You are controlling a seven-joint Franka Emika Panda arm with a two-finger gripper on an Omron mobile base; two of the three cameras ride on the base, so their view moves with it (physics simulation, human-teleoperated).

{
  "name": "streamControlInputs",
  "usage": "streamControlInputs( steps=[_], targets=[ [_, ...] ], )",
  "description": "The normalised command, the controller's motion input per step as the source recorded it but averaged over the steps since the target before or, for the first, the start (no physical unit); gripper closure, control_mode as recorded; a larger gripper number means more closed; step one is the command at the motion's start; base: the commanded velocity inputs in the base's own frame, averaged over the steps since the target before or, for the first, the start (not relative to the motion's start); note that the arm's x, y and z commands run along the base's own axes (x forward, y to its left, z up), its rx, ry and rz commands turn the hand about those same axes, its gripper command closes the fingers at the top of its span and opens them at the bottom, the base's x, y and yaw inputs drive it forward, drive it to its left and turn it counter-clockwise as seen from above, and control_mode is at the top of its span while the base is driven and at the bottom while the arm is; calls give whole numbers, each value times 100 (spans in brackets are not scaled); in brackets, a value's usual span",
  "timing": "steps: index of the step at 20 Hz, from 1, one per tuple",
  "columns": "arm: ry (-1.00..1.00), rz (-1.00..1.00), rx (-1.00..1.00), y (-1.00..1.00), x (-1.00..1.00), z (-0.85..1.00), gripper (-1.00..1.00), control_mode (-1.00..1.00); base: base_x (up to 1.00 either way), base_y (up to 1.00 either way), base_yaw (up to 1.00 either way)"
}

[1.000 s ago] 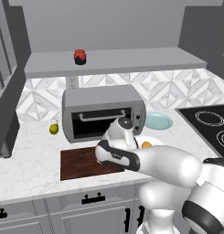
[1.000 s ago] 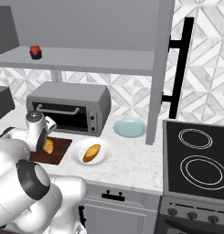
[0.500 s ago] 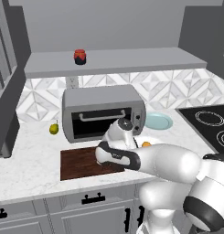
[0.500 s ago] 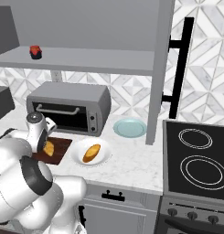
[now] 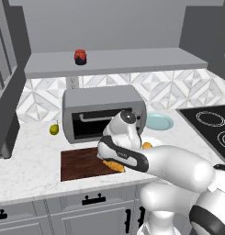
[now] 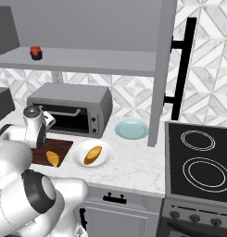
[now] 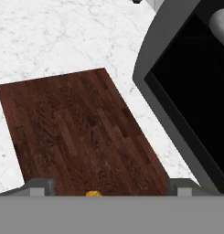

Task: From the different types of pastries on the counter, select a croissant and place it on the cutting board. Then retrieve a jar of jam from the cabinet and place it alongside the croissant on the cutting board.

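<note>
No writing shows; the pincer stands spread above the croissant on the cutting board.

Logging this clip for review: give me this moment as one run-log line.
golden-brown crescent croissant: lying on dark brown wooden cutting board | gripper: jaws open above board | red jam jar: on grey cabinet ledge

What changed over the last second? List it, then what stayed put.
The gripper has opened and let go of the croissant, which now lies on the right end of the cutting board; a second ago the fingers were shut on it there. The arm has hardly moved. The other pastry on its white plate, the jar of jam on the cabinet ledge and the toaster oven stayed as they were.
</note>
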Motion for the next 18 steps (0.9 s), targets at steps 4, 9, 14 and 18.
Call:
streamControlInputs(
  steps=[4,9,14,18],
  targets=[
    [0,0,-3,29,-1,96,-100,-100,0,0,0],
    [0,0,-7,36,0,100,-100,-100,0,0,0],
    [0,0,-5,27,0,100,-100,-100,0,0,0],
    [-22,-2,-12,20,0,86,-100,-100,0,0,0]
  ],
)
